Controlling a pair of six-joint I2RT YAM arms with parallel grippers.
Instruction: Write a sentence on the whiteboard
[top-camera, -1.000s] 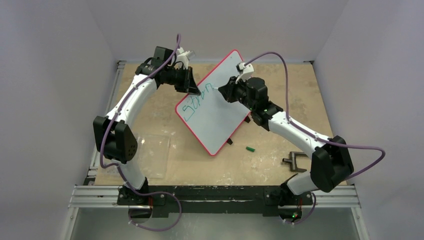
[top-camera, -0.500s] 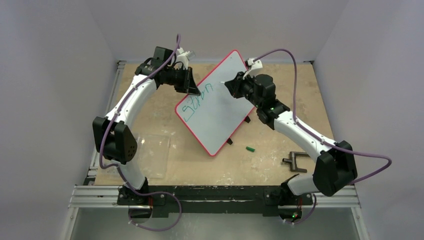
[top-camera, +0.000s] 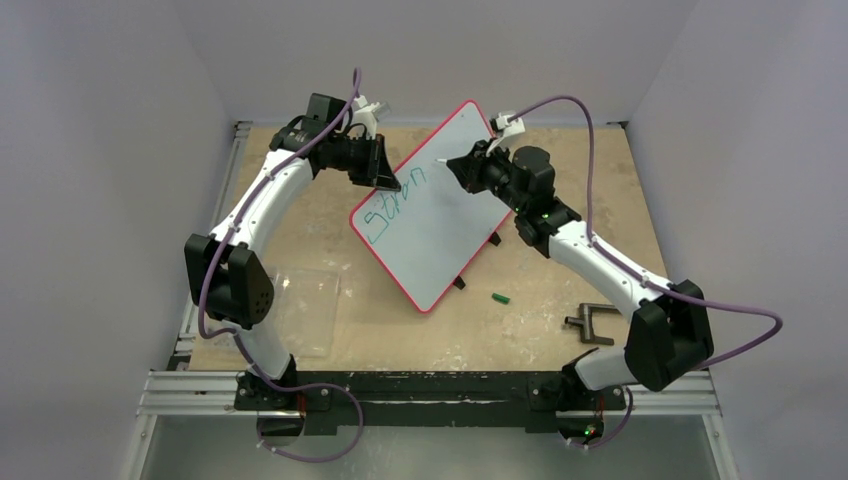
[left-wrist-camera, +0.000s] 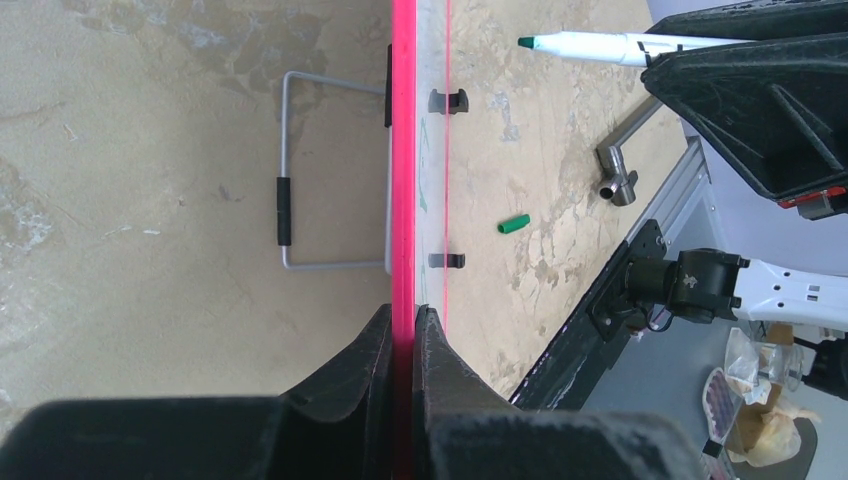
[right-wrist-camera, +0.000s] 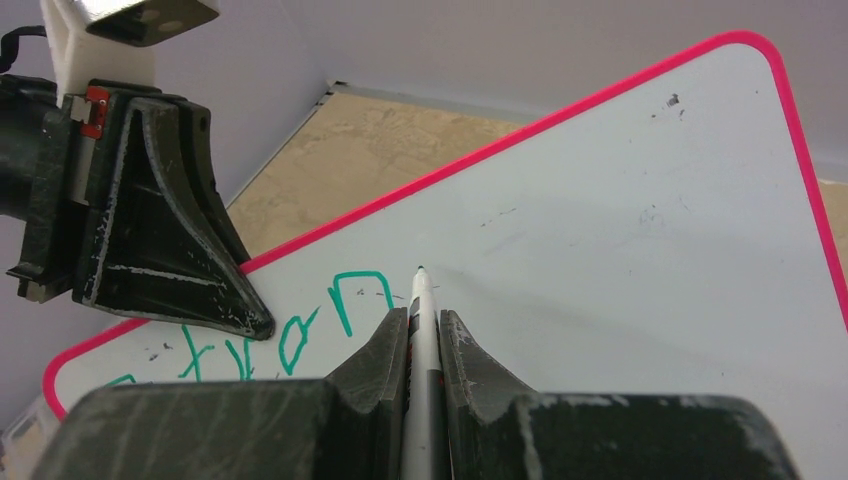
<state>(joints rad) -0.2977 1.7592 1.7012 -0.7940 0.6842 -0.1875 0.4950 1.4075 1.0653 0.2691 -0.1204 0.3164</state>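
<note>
Marker (right-wrist-camera: 421, 300) sits clamped between the jaws of the right gripper (right-wrist-camera: 422, 314), its bare tip pointing forward. That tip has come off the board (right-wrist-camera: 620, 230): a second ago it was down on the surface closing the last stroke of the "n". Now it hovers just clear of the white face, moved on a little to the right of that letter. From the left wrist the gap shows plainly, the tip standing apart from the board's face. Just left of the tip run the green letters (right-wrist-camera: 300, 335), reading "Stron" so far and unchanged over the last second. Further left, the left gripper (left-wrist-camera: 405, 322) is closed tight on the board's red rim, holding it tilted up as before; the board itself has not shifted. Well below the marker, down on the table (top-camera: 330, 230), lie a green cap (top-camera: 501, 298) and a metal bracket (top-camera: 590, 325). The lift looks like a move between letters: the "n" seems finished and the tip lined up for the "g". Only part of the first word is down, so most of the sentence is still to write
</note>
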